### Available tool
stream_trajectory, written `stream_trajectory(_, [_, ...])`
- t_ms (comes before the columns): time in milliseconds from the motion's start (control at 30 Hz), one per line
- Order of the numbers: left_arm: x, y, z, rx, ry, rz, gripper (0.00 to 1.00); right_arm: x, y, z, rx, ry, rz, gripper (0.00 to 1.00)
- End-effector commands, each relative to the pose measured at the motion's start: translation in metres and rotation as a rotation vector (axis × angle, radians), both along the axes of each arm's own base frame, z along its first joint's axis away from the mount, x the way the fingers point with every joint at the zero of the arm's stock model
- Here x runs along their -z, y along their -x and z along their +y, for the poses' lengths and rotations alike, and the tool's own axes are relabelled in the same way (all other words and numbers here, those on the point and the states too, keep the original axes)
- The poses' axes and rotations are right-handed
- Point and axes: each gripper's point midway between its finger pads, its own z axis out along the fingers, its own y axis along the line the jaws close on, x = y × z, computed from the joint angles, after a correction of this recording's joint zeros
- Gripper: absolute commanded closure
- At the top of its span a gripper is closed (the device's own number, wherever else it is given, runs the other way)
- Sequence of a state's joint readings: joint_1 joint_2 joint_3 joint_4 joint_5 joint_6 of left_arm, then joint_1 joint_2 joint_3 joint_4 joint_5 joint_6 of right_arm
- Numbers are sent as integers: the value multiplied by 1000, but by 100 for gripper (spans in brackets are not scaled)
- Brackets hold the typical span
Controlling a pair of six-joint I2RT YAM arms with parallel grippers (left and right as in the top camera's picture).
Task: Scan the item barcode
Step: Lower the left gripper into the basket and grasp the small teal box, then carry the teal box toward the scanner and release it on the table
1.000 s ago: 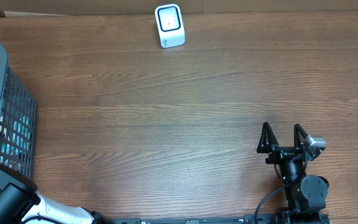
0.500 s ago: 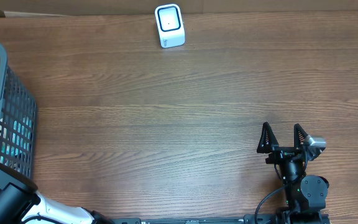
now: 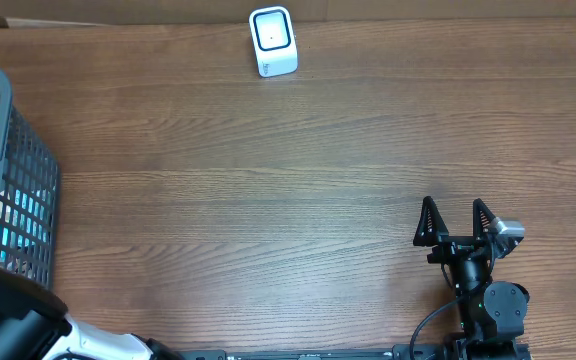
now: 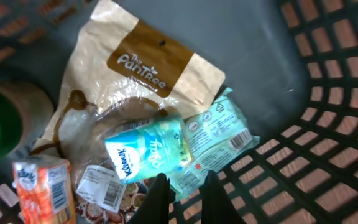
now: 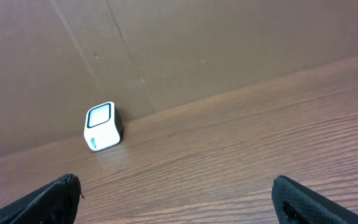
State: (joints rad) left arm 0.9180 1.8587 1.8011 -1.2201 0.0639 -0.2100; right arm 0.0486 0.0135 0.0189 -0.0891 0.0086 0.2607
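A grey mesh basket (image 4: 253, 43) on the counter (image 3: 268, 200) holds a brown Pantree bag (image 4: 148, 68) and, near it, an orange container (image 4: 42, 186).

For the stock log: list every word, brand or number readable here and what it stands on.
"The PanTree": brown panel of the tan paper bag.
"Kleenex": teal soft tissue pack.
Orange container logo, barcode labels on the pale green packet and the white sticker: too blurred to read.
White box scanner: no readable text.
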Motion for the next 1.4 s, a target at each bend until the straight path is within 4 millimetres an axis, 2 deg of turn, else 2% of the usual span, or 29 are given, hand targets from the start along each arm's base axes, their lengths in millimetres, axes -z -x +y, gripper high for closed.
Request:
stream_trajectory(0, [-12,2,-1,35,-29,-10,78,1,0,0,5,4,-7,0])
stream_trajectory(67, [-3,6,0,40,-21,23,57,1,0,0,5,4,-8,0])
stream_trajectory(100, [4,9,-1,41,-10,46,44,1,0,0,5,4,-8,0])
stream_trajectory(200, [18,15,-3,41,13,87,27,1,0,0,5,4,-8,0])
stream_trajectory(267, [32,17,-6,66,30,108,21,1,0,0,5,4,-8,0])
stream_trajectory(367, [49,13,-7,99,37,97,7,1,0,0,5,4,-8,0])
stream_trajectory(400, [60,11,-10,144,46,88,6,1,0,0,5,4,-8,0])
stream_trajectory(533, [79,17,-14,175,51,114,12,1,0,0,5,4,-8,0])
stream_trajectory(600, [89,22,-17,176,57,136,11,1,0,0,5,4,-8,0])
stream_trajectory(1100, [93,16,-6,308,-18,145,6,1,0,0,5,4,-8,0])
stream_trajectory(1233, [108,16,-5,328,6,162,7,1,0,0,5,4,-8,0])
stream_trajectory(1267, [111,15,-5,329,10,162,4,1,0,0,5,4,-8,0])
stream_trajectory(1300, [114,15,-5,330,16,165,5,1,0,0,5,4,-8,0])
stream_trajectory(1333, [119,12,-5,336,17,168,16,1,0,0,5,4,-8,0])
stream_trajectory(1367, [120,10,-5,340,15,166,21,1,0,0,5,4,-8,0])
